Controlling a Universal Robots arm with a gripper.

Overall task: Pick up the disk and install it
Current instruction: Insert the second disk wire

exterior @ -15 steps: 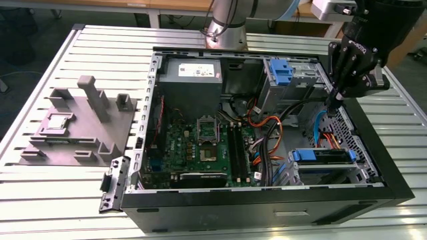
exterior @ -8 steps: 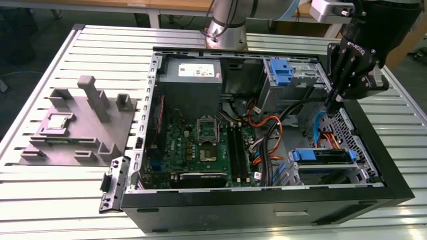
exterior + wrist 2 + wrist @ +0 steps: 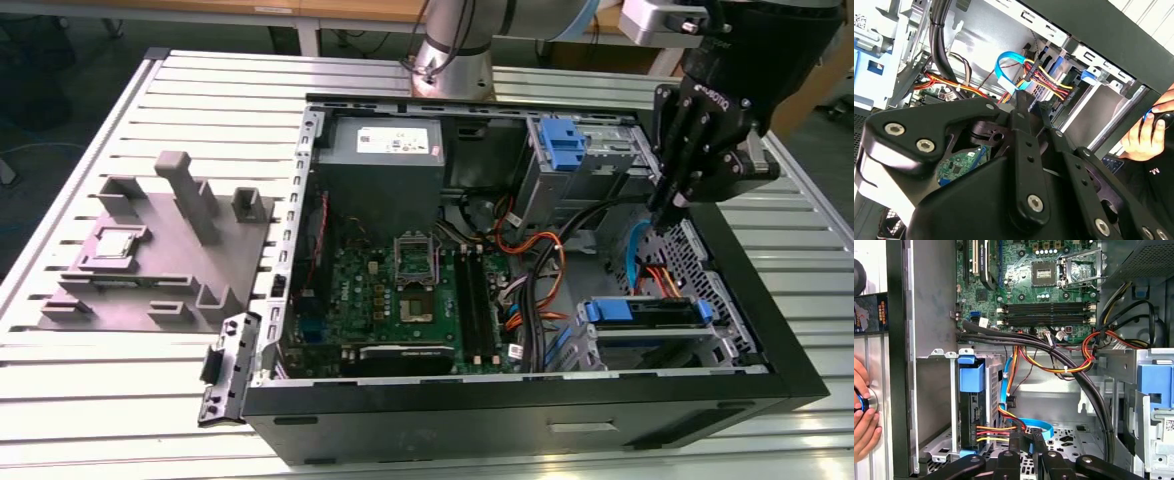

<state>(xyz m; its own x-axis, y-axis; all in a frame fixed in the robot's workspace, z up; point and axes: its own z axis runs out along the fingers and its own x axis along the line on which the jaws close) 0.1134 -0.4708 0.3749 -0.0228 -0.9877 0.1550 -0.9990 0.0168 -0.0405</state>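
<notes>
While the arm [image 3: 454, 40] stands behind the big black computer case [image 3: 534, 400], it bends over the case's open top and points its end effector [image 3: 663, 215] straight down inside. The case lies on its side on a pale slatted surface [image 3: 134, 420]. The end effector hangs in the case by the side wall at the exterior view's right, above the drive bay. Its two long black fingers [image 3: 1018, 441] are slightly open, and I see nothing between them.

Outside the case, at the exterior view's left, a grey plastic block [image 3: 160, 250] with posts and slots sits on the surface. Inside the case, the green board [image 3: 400, 290] covers part of the floor, and a grey power box [image 3: 387, 145] sits at the back.

The disk [image 3: 641, 315] is in the bay in the case's front corner, at the exterior view's right. It has bright blue rails and sits just below the end effector without touching it.

The first wrist view looks down into the case past the fingertips. It shows the disk [image 3: 974, 415] standing on edge in its bay, with red, yellow and black wires [image 3: 996, 432] going to it. A thin blue flat cable [image 3: 1034, 422] curls right by the fingertips. It also shows a person's hand [image 3: 864, 420] outside the case wall.

The second wrist view looks along the black links of the end effector [image 3: 1024, 102] and shows the blue cable [image 3: 1004, 70] looping beyond the tips.
</notes>
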